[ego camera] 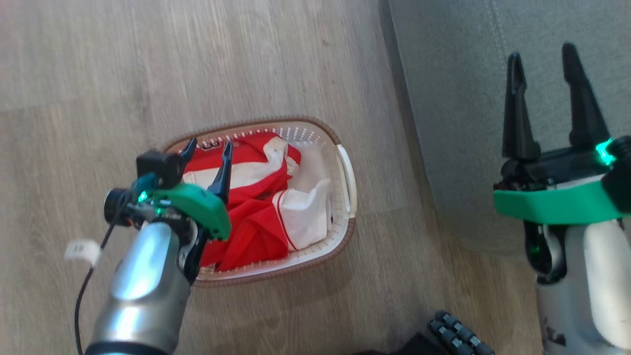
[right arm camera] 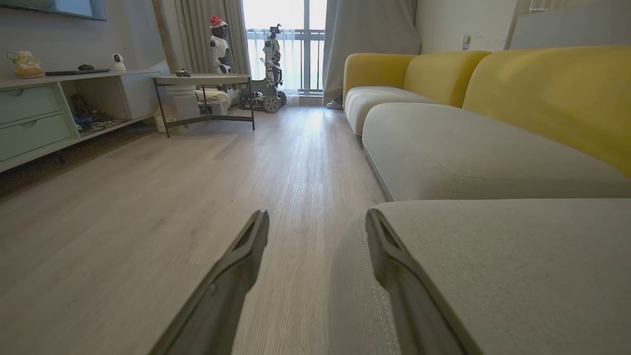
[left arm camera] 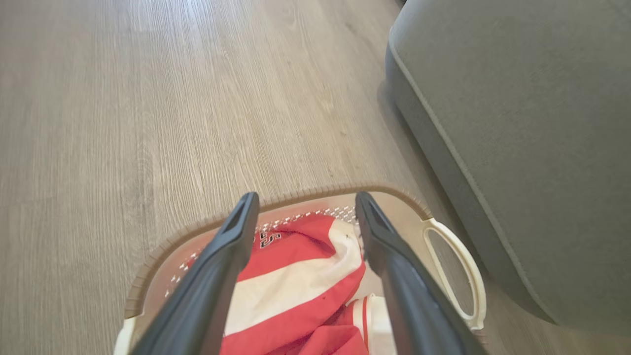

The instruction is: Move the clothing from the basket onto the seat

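Left wrist view: clothing (left arm camera: 296, 281), print (left arm camera: 268, 239) illegible

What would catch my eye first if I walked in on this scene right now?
The bright red-and-white clothing heaped in the white basket on the wooden floor stands out first, with the left arm's fingers spread open over it. On the right, the right arm's fingers stand open over the grey seat, and the right wrist view shows yellow backrests along the sofa.
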{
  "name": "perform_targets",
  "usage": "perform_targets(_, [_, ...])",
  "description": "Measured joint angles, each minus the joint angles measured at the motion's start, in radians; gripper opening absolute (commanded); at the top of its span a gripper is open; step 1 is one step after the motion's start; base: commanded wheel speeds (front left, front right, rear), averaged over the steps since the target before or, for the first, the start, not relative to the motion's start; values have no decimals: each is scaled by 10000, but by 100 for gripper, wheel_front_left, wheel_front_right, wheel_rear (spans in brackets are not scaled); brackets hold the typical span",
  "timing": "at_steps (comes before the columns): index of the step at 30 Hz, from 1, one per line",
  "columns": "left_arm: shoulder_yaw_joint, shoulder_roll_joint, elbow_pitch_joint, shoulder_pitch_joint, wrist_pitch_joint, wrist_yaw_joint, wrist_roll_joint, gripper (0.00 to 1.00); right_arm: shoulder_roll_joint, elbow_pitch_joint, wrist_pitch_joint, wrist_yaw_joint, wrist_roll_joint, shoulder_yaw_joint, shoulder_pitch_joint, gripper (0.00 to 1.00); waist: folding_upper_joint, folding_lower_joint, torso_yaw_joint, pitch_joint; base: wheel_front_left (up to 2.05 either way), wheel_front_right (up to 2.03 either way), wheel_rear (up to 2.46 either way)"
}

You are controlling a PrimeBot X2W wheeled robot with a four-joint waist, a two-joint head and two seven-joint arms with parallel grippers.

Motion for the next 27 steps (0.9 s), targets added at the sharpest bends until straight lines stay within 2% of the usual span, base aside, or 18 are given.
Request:
perform_targets(10, [-529, -31, 2021, -1700, 853, 0, -267, 100, 0, -558, -27, 0, 15, 88, -677, 100, 0, -1, -252, 996, 0, 0, 0])
perform_targets(21, [-585, 71, 4240, -3280, 1561, -2, -635, 100, 0, -1360, -29, 0, 190, 184, -1589, 100, 0, -1, -674, 2417, 0, 0, 0])
perform_targets(27, [-619, 134, 4753, -4074, 1914, 6, -717, 100, 0, -1699, -29, 0, 188, 251, -1825, 100, 0, -1, -805, 3099, 0, 0, 0])
